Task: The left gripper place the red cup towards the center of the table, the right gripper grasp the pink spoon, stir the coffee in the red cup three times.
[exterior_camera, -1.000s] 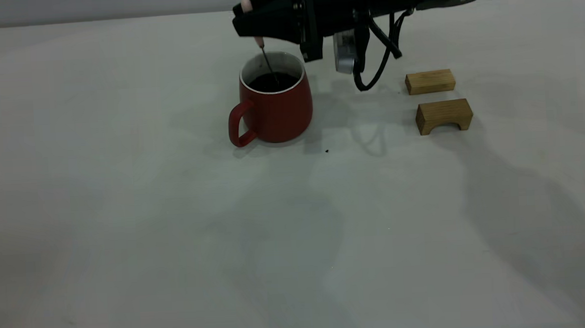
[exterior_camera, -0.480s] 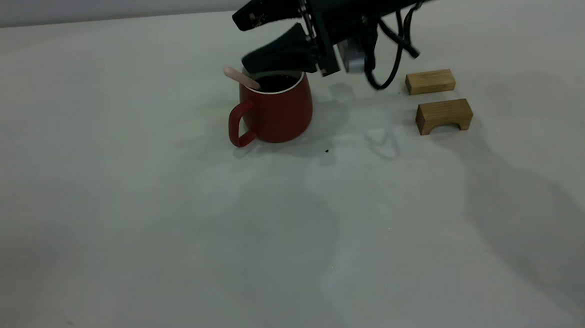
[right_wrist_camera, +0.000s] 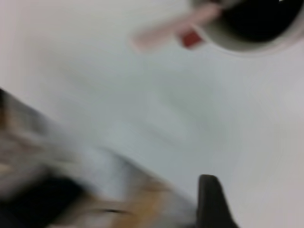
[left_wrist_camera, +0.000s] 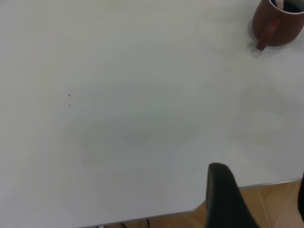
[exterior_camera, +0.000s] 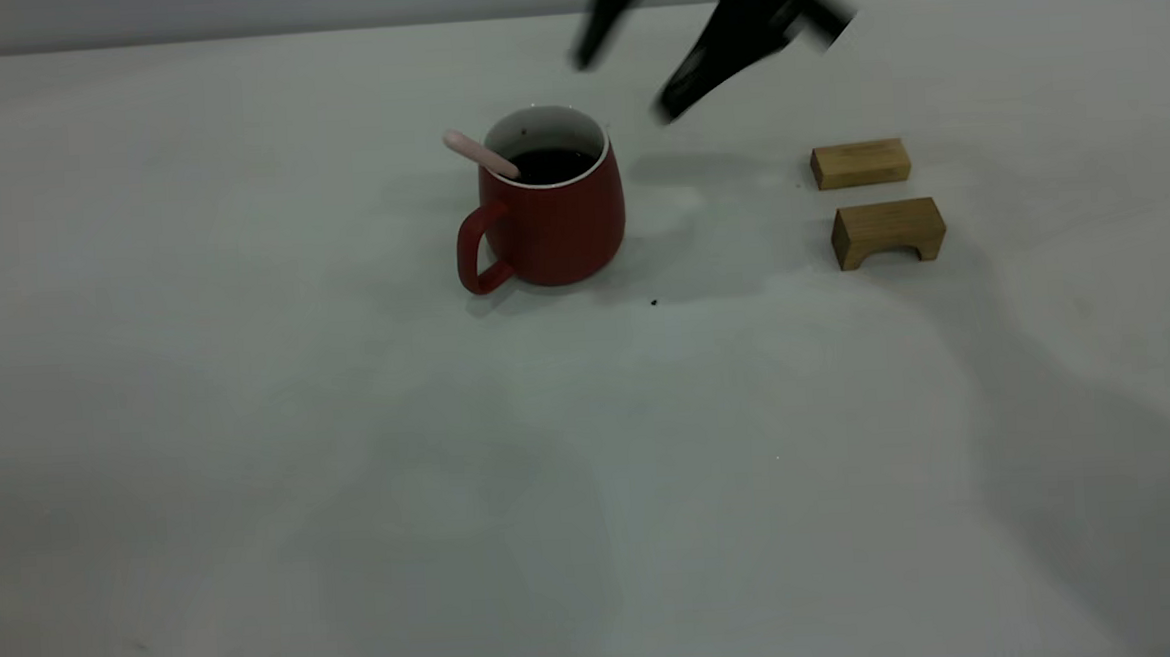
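The red cup (exterior_camera: 549,220) stands upright near the middle of the table (exterior_camera: 250,436), its handle toward the front left, with dark coffee (exterior_camera: 548,164) inside. The pink spoon (exterior_camera: 479,155) rests in the cup with its bowl in the coffee. Its pale pink handle leans over the rim on the handle side, and nothing holds it. My right gripper (exterior_camera: 627,88) hangs open and empty above the table, behind and to the right of the cup. The right wrist view shows the cup (right_wrist_camera: 247,45) and spoon (right_wrist_camera: 171,31) from above. My left gripper (left_wrist_camera: 261,204) is open over the table's edge, far from the cup (left_wrist_camera: 280,26).
Two small wooden blocks lie to the right of the cup, a flat one (exterior_camera: 860,163) and an arched one (exterior_camera: 887,232). A tiny black speck (exterior_camera: 654,302) sits just in front of the cup.
The right gripper opened and let go of the spoon, then rose up and to the right away from the cup. The spoon tipped over to lean on the rim.
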Controlling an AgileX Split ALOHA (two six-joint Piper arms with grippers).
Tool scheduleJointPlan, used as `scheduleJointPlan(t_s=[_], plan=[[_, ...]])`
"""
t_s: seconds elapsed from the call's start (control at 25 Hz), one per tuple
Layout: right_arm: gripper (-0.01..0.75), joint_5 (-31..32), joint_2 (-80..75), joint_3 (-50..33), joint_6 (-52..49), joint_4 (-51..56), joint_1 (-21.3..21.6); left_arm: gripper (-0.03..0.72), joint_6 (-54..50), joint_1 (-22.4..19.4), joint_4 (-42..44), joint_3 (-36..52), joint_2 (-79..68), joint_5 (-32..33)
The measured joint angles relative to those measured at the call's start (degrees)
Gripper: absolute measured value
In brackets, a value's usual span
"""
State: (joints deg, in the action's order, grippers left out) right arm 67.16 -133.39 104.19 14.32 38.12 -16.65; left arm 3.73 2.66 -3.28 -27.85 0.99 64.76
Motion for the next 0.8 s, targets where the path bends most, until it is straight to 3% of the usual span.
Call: scheduleJointPlan(t_s=[0.2, 0.4, 0.56, 0.8], plan=[[0.313, 1.85, 9.11, 0.0, 11.66, -17.23, 0.0, 0.447, 0.0, 0.0, 0.0, 0.0, 0.0, 0.0], [0.191, 2.49, 16.89, 0.0, 17.77, -25.03, 0.0, 0.447, 0.0, 0.0, 0.0, 0.0, 0.0, 0.0], [0.161, 2.58, 27.66, -3.1, 13.06, -26.04, 0.0, 0.447, 0.0, 0.0, 0.0, 0.0, 0.0, 0.0], [0.16, 3.76, 45.8, -15.42, 2.19, -29.61, 0.0, 0.447, 0.0, 0.0, 0.0, 0.0, 0.0, 0.0]])
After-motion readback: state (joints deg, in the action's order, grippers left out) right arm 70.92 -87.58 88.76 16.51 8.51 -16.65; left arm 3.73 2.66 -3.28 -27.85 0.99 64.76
